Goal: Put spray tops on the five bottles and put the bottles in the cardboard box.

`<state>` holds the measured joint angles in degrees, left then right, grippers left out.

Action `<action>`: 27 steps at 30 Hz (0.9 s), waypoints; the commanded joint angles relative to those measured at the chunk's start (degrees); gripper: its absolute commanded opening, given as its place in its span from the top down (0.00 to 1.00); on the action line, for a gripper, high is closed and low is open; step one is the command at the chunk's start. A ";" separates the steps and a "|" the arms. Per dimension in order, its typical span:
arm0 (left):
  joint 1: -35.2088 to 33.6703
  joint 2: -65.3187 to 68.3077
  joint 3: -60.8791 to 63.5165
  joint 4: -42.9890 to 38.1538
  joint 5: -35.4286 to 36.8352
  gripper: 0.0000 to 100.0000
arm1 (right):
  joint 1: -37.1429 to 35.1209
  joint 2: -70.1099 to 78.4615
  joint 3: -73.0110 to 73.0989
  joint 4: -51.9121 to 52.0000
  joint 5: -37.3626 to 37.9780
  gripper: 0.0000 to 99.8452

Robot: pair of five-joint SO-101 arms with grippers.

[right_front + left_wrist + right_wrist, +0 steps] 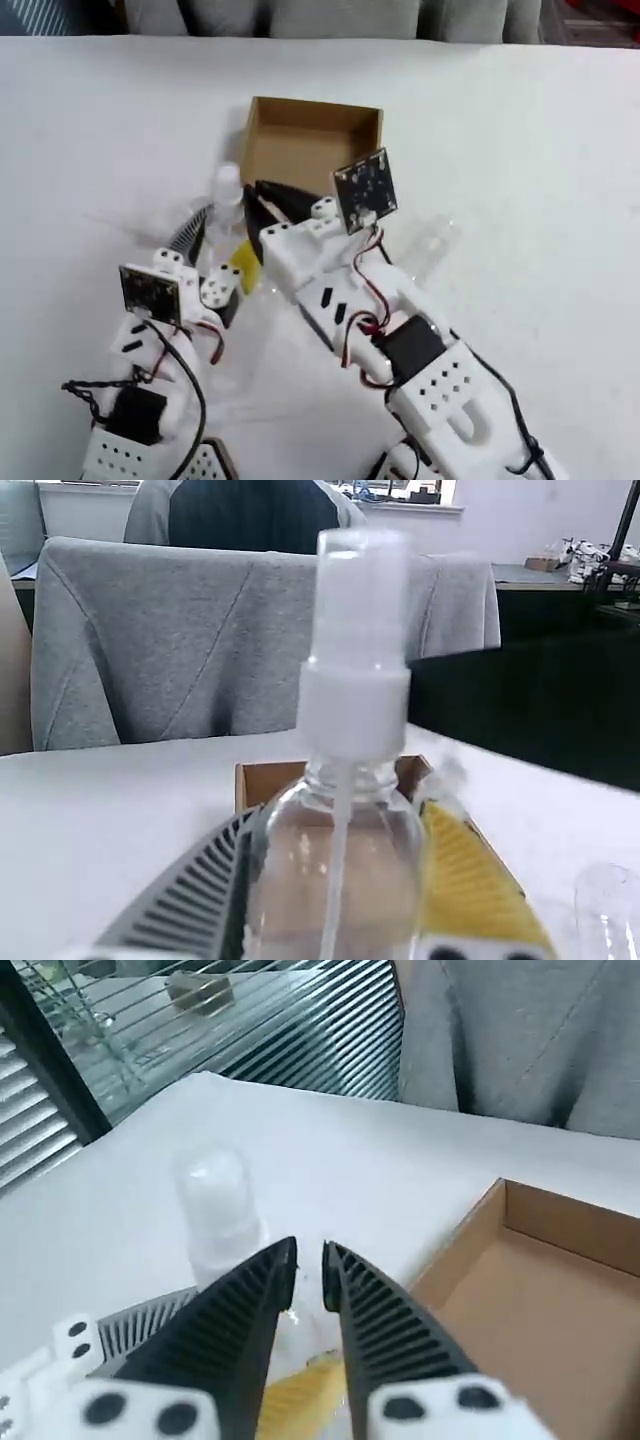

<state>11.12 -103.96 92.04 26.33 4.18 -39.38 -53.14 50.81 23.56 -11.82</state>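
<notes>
Your left end effector [335, 825] is clamped on an upright clear bottle [335, 890]. The grey ribbed finger [190, 900] presses one side of the glass body and the yellow finger [465, 880] presses the other. A white spray top [355, 680] sits on the bottle's neck, rising above the fingertips, and its dip tube runs down inside the glass.

The cardboard box [310, 140] lies just beyond that end effector, open side up, with the held bottle just short of its near wall.

Your right end effector [310, 1260] has its black fingers drawn almost together. Only a thin slit separates them, and nothing is between them. Its tips hang level with the spray top, just beside it but not touching. The box's near corner is close on their other side. From overhead you see these tips between the bottle top and the box wall.

A second clear bottle [430, 240] rests on the white counter [520, 130], out to the side of the right arm and roughly level with its wrist. You cannot tell whether it has a top.
</notes>
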 commanded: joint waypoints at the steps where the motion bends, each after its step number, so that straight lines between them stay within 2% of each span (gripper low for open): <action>1: 0.75 -0.84 -0.62 -0.09 -0.26 0.91 | 6.64 -1.10 -0.44 3.91 0.00 0.98; 6: 0.75 -0.84 -0.62 -0.53 -0.26 0.91 | 14.02 -6.20 0.79 15.78 0.00 0.98; 11: 0.22 -0.13 -1.05 -4.22 -0.09 0.91 | 13.85 -12.35 10.29 17.27 0.00 0.98; 18: 0.22 10.07 -10.64 -6.59 5.98 0.91 | 13.93 -23.69 24.70 9.10 0.09 0.98; 23: 0.22 24.66 -21.54 -7.03 6.33 0.91 | 13.76 -33.89 34.20 0.22 -0.09 0.98; 27: 0.75 34.68 -28.04 -9.32 6.33 0.91 | 10.77 -43.30 41.05 -3.30 0.00 0.98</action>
<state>11.12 -78.73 72.70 21.67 9.80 -26.29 -90.33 89.76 23.03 -11.91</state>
